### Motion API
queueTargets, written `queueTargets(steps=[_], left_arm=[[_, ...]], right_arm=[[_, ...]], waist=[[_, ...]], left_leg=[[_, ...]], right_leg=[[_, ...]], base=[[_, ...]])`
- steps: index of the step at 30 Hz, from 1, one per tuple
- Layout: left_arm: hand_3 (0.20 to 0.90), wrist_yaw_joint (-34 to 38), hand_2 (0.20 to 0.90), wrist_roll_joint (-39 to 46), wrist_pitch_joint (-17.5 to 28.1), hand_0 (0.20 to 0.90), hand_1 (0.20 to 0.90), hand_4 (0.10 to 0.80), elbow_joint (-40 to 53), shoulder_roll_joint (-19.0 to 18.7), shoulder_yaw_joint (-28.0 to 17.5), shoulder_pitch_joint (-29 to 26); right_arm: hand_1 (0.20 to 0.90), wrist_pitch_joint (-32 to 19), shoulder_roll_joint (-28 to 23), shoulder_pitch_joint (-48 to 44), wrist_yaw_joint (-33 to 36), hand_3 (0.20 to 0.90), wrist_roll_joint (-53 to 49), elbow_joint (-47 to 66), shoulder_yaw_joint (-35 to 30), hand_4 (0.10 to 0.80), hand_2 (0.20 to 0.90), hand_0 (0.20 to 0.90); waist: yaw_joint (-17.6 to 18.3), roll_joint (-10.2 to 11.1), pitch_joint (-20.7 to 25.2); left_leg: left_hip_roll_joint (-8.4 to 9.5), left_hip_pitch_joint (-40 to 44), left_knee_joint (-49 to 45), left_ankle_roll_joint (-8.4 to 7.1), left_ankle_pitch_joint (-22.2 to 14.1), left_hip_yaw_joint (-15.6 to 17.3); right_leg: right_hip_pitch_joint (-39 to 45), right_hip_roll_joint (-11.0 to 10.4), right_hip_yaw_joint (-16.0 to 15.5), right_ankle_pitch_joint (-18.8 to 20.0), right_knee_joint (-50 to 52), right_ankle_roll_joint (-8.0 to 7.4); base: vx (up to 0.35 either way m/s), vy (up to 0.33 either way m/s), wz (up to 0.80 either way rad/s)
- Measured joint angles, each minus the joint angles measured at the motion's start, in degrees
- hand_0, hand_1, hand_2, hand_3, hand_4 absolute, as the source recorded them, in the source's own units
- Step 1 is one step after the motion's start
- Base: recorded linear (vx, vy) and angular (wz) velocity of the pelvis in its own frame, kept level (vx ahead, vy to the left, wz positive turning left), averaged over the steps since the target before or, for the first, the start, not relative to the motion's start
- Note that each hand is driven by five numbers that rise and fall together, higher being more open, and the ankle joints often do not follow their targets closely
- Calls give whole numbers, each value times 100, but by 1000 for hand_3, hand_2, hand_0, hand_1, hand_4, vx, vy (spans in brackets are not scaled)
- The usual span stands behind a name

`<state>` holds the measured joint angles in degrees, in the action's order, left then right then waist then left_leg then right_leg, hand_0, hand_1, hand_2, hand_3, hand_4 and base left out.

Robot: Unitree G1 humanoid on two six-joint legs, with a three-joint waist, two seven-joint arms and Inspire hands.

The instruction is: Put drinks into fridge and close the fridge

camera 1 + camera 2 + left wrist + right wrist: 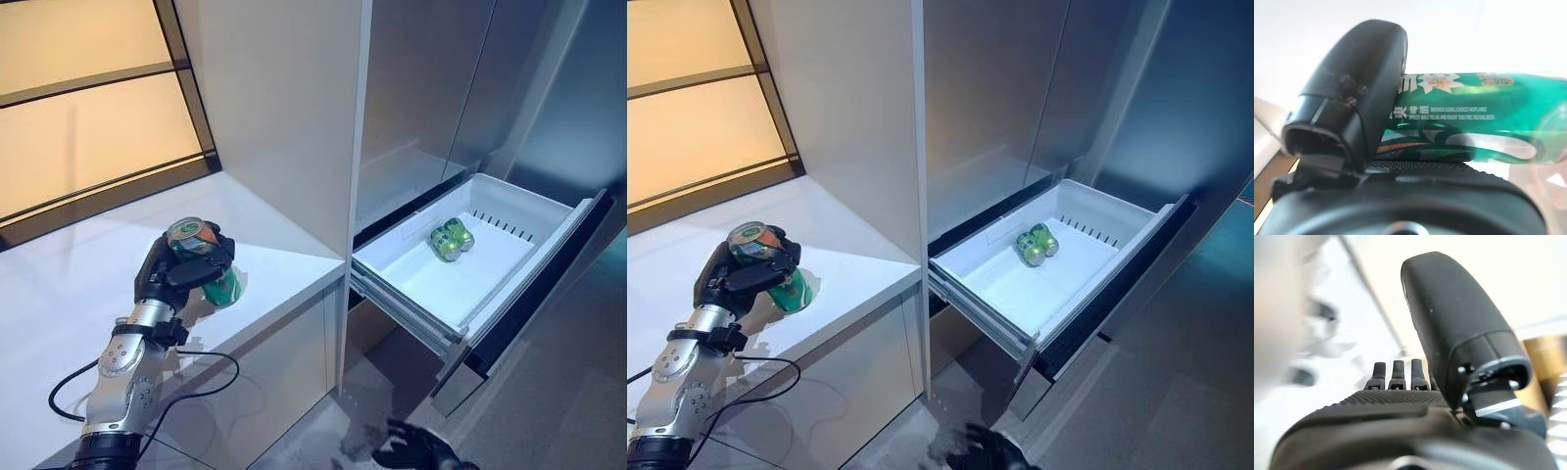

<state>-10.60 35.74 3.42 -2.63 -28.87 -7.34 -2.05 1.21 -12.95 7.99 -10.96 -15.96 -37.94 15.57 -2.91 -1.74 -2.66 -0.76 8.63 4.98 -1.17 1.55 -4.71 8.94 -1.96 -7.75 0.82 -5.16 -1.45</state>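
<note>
Green can sits in my left hand, fingers and thumb curled round its body — the left wrist view shows the thumb pressed across the printed side. I hold it tilted, its top turned up toward the head camera, over the white counter, near the counter's front edge and just left of the tall white cabinet panel. To the right, the fridge drawer stands pulled out, and two more green cans lie side by side on its white floor, toward the back (touching each other, as far as I can see). My right hand hangs low by the floor, holding nothing, its fingers straight in the right wrist view.
</note>
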Motion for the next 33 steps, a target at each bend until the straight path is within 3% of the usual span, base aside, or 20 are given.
queueTargets(steps=[9, 16, 25, 33], left_arm=[[200, -475, 300, 22, 106, 300, 300, 100, 698, 120, 37, 130], [200, -917, 300, 76, 324, 300, 300, 100, 1038, -9, 249, 219], [200, -1136, 300, 507, 339, 300, 300, 100, 1309, -361, 415, 217], [200, -1278, 300, 916, 315, 300, 300, 100, 1625, -412, 494, 113]], right_arm=[[900, 600, -151, 12, -560, 900, -190, 2102, -86, 800, 900, 900], [900, 961, -1029, -354, -1145, 900, -808, 4190, -673, 800, 900, 900], [900, 959, -1865, -1015, -1194, 900, -1667, 5428, -1044, 800, 900, 900], [900, 1008, -1917, -1557, -1240, 900, -2239, 5955, -992, 800, 900, 900]], waist=[[26, 105, -121], [156, 147, -256], [299, 140, -269], [303, 165, -285]], left_leg=[[16, -71, -17, 1, 7, -48], [19, -59, -15, 5, 9, 38], [5, -67, -17, 9, 5, 182], [6, -65, -16, 13, 3, 250]], right_leg=[[-20, -8, -51, -1, 33, -13], [-32, -15, 12, 23, 33, -24], [-129, -2, 150, 64, 32, -21], [-154, -4, 208, 90, 32, -29]], base=[[-39, -26, 3], [-17, -2, -3], [-5, -8, -9], [-2, -8, -4]])
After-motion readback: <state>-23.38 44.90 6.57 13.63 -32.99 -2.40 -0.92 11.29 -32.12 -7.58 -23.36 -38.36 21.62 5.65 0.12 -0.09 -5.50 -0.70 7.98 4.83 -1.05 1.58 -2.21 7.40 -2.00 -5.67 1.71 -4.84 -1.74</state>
